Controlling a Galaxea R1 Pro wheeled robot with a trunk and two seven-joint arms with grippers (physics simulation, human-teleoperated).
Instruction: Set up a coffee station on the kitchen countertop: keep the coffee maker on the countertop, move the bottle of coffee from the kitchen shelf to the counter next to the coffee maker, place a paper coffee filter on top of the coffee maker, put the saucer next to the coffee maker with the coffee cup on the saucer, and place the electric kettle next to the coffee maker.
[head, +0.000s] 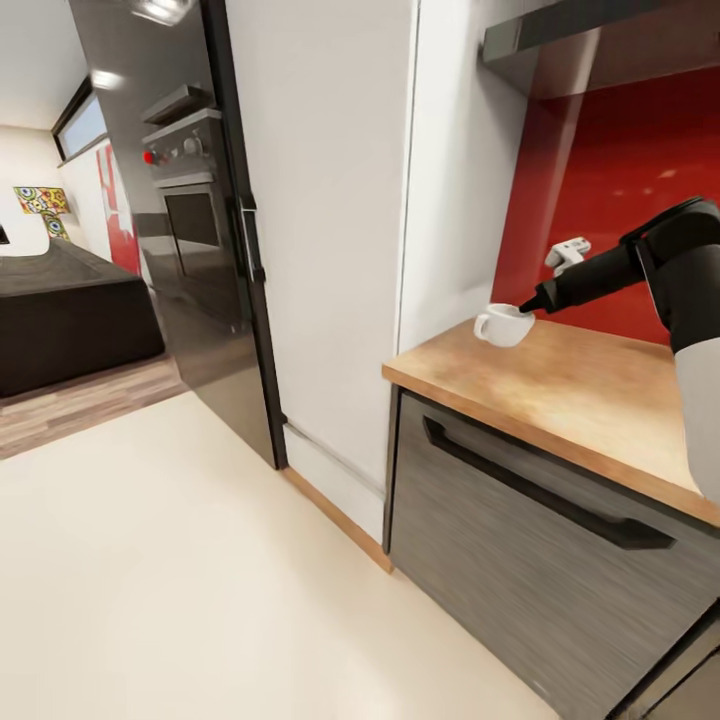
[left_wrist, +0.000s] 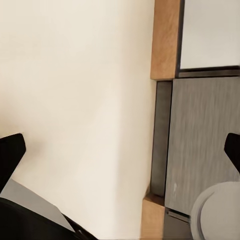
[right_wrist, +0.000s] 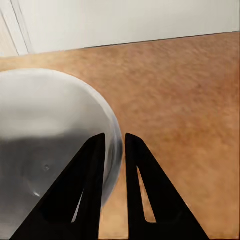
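Black fingers (right_wrist: 92, 190) of the right gripper (right_wrist: 115, 145) stand nearly closed, pinching the white rim of the coffee cup (right_wrist: 50, 145): one finger lies inside the bowl, the other outside against the wall. The right gripper is thus clenched on the cup. In the right wrist view the cup's pale interior lies at about 9 o'clock of the fingertips, and the wood-look kitchen countertop (right_wrist: 185, 100) spreads beneath and beyond it to a white wall panel (right_wrist: 125, 20).

In the head view the right gripper (head: 527, 304) meets the coffee cup (head: 503, 325) at the rim, at about 2 o'clock of the cup; the cup's handle points to 9 o'clock. The cup is at the back left corner of the kitchen countertop (head: 580, 400), close to the tall white cabinet (head: 330, 220); whether it rests on the worktop or hangs just above cannot be told. A dark grey drawer front (head: 520, 560) with a black bar handle (head: 545, 490) lies below the worktop.

The left gripper (left_wrist: 120, 150) stands wide open and holds nothing; its two black fingertips (left_wrist: 11, 150) show at opposite edges of the left wrist view, over cream floor (left_wrist: 75, 90) and grey cabinet front (left_wrist: 205, 130).

Farther off: a red backsplash (head: 620, 190) at 1 o'clock of the cup, and a glossy dark oven tower (head: 185, 210) at 10 o'clock.
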